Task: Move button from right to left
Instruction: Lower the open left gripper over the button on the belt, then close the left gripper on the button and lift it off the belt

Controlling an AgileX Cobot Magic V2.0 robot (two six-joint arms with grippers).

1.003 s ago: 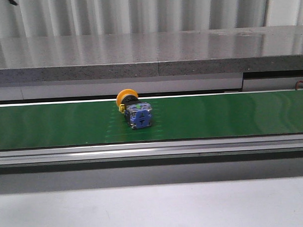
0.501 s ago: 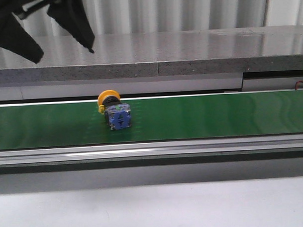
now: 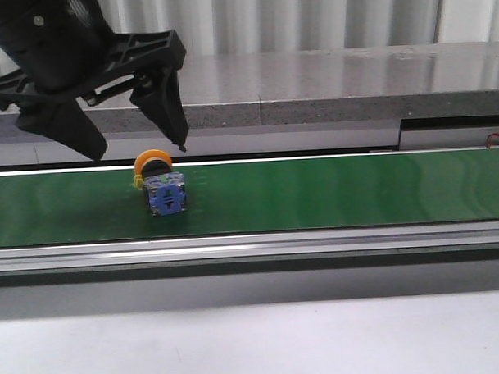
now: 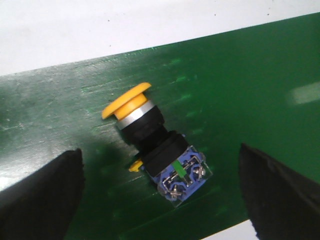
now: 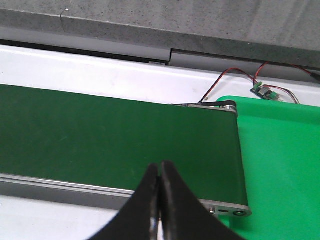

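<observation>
On the green conveyor belt (image 3: 332, 192), left of centre in the front view, lies the button (image 3: 159, 185) on its side: yellow-orange cap toward the back, black collar in the middle, blue-and-clear contact block facing the camera. It rests on the belt surface w/ nothing touching it.

Left gripper (image 3: 137, 146) hangs just above and slightly in front of the button, fingers (image 3: 160, 100) spread wide apart, one tip either side of the cap, not in contact. Left wrist view agrees: button (image 4: 155, 145) sits between the two dark fingers (image 4: 280, 195), w/ clear green belt (image 4: 240, 85) on both sides of it. Cap points away from the fingers, contact block w/ screws and a green bit nearest them, small yellow tab at one side.

Right gripper (image 5: 161, 200) shows only in the right wrist view: fingers pressed together, nothing between them, over the near edge of the belt (image 5: 100, 140) close to its end roller. Beside that end is a bright green tray (image 5: 280, 165); red-black wires and a small circuit board (image 5: 265, 91) lie behind. A grey ledge (image 3: 312, 86) runs behind the belt; the pale table (image 3: 255, 343) is in front.
</observation>
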